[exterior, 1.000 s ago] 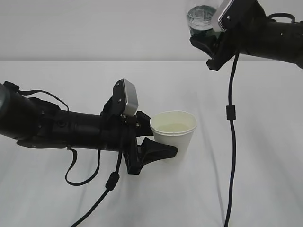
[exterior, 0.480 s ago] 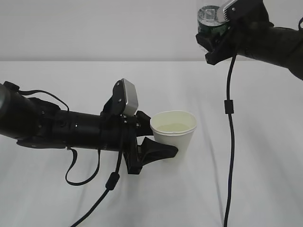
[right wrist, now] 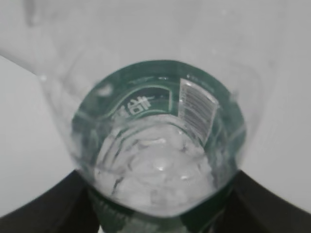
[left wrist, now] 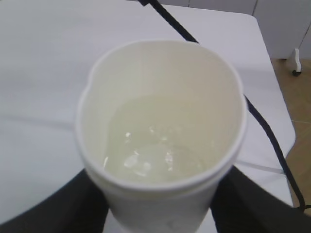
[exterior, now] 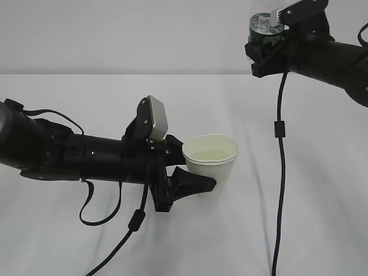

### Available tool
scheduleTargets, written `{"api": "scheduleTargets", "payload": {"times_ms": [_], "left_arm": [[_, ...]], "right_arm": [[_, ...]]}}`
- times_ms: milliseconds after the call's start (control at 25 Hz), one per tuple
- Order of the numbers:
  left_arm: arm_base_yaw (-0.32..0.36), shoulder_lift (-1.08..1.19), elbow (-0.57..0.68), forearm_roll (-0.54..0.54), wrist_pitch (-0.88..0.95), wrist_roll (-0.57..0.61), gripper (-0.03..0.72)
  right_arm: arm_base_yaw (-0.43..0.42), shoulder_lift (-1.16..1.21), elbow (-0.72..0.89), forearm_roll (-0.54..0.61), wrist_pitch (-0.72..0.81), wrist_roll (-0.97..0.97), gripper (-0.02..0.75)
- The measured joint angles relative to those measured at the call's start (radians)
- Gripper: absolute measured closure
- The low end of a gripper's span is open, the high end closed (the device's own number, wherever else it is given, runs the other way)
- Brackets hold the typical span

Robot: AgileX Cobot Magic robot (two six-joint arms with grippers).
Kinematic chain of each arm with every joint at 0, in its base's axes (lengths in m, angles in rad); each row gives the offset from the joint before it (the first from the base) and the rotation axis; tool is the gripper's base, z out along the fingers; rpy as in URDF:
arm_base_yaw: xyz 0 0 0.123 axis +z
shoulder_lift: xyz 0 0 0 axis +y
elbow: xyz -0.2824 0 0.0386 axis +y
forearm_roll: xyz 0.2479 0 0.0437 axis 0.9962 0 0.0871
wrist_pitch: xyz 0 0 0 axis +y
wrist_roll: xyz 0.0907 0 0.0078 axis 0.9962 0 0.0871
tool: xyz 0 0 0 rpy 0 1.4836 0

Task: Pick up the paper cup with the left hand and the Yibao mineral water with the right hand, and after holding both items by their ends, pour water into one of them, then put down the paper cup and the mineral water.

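The white paper cup (exterior: 211, 163) stands upright, held by its lower part in my left gripper (exterior: 197, 171). From the left wrist, the paper cup (left wrist: 160, 126) holds pale water, and black fingers (left wrist: 53, 211) press its wall on both sides. High at the right, my right gripper (exterior: 265, 46) is shut on the Yibao mineral water (exterior: 264, 26), whose clear part points up, above the green label. In the right wrist view the bottle (right wrist: 155, 141) is seen end on, its green label round it, with a finger (right wrist: 43, 208) on each side.
A black cable (exterior: 280, 129) hangs from the right arm down past the cup's right side. Another cable (exterior: 135, 218) loops under the left arm. The white table's right edge (left wrist: 279, 121) and the floor beyond show in the left wrist view.
The right arm has carried the bottle to the right and tipped it further back, away from above the cup. The left arm and the cup have stayed still.
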Motion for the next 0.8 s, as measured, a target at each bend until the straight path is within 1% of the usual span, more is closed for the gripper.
{"api": "scheduleTargets", "payload": {"times_ms": [400,800], "left_arm": [[0.000,0.000,0.000,-0.002,-0.002,0.000,0.258],[0.000,0.000,0.000,-0.002,-0.002,0.000,0.258]], "right_arm": [[-0.039,0.001,0.000,0.079,0.006,0.000,0.294],[-0.087,0.002,0.000,0.100,0.067,0.000,0.294]]}}
